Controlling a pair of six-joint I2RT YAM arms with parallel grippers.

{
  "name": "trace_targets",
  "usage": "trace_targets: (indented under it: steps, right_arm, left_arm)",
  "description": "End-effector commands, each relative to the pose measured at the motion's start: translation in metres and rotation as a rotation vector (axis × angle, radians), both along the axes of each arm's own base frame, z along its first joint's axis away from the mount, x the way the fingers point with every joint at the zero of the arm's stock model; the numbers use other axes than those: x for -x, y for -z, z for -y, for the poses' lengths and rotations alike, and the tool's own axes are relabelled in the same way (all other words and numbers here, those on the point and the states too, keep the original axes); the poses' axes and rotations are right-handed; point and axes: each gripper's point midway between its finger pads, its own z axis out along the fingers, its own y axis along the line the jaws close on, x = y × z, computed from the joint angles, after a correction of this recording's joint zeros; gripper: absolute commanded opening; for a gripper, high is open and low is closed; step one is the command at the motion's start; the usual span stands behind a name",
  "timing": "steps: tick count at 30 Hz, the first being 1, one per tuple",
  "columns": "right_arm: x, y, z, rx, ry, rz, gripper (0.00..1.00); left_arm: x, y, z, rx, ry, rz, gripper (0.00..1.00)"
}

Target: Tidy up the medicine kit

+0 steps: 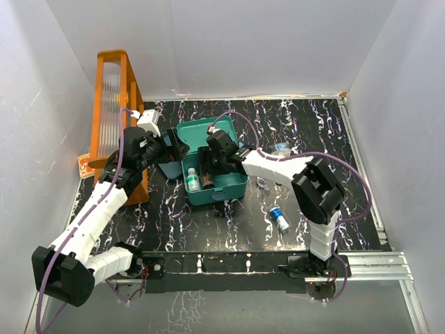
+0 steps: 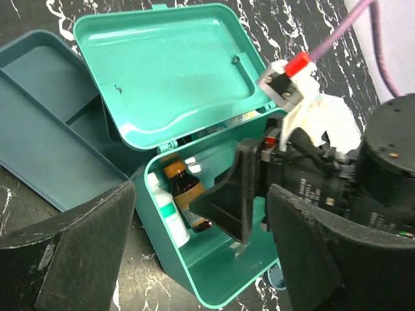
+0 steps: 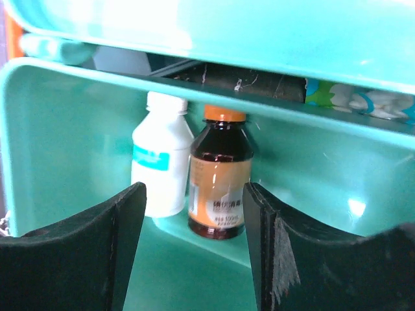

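Placement step, apparently: your right claw [image 3: 192, 194] stands parted inside the medicine kit [image 3: 65, 129], brown bottle [image 3: 220, 175] just ahead beside white bottle [image 3: 159, 172]; left claw [image 2: 201, 207] wide above. Next, back out, tipping neither.

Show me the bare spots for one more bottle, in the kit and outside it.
Free: the medicine kit floor right of the brown bottle; the table strip between kit and arm bases. Crowded: the kit's end with the white bottle, at the right gripper.
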Motion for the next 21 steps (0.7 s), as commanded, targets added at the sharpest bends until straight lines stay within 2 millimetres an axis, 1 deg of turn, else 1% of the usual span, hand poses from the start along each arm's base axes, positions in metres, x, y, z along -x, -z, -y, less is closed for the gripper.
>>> trace_targets:
  steps: [1,3,4,6,9,11,13,15,18,21]
  right_arm:
    - [-0.013,-0.079,0.001,-0.08,0.032,0.132,0.6]
    - [-0.015,-0.098,0.011,-0.077,0.053,0.176,0.62]
    - [-0.017,-0.113,0.018,-0.078,0.072,0.207,0.63]
    - [-0.026,-0.132,0.037,-0.079,0.123,0.25,0.63]
    - [-0.046,-0.157,0.07,-0.111,0.232,0.293,0.63]
    - [-0.06,-0.172,0.097,-0.125,0.316,0.334,0.63]
    - [-0.07,-0.182,0.124,-0.156,0.387,0.357,0.63]
    - [-0.081,-0.179,0.149,-0.211,0.442,0.328,0.63]
    - [-0.093,-0.16,0.178,-0.262,0.468,0.257,0.63]
    - [-0.101,-0.143,0.186,-0.22,0.45,0.237,0.62]
  left_arm:
    - [-0.008,-0.035,-0.002,-0.005,-0.014,0.093,0.82]
    - [-0.013,-0.044,-0.004,-0.006,-0.029,0.121,0.82]
    - [-0.015,-0.049,-0.005,-0.006,-0.037,0.136,0.83]
    - [-0.02,-0.059,-0.005,-0.009,-0.044,0.161,0.84]
    - [-0.027,-0.07,-0.003,-0.02,-0.037,0.173,0.86]
    - [-0.03,-0.077,0.0,-0.024,-0.024,0.183,0.87]
    - [-0.034,-0.086,0.002,-0.015,-0.015,0.206,0.89]
    - [-0.038,-0.094,0.006,-0.001,-0.007,0.232,0.91]
    - [-0.046,-0.103,0.011,0.021,-0.002,0.253,0.94]
    - [-0.055,-0.107,0.016,0.03,0.01,0.256,0.95]
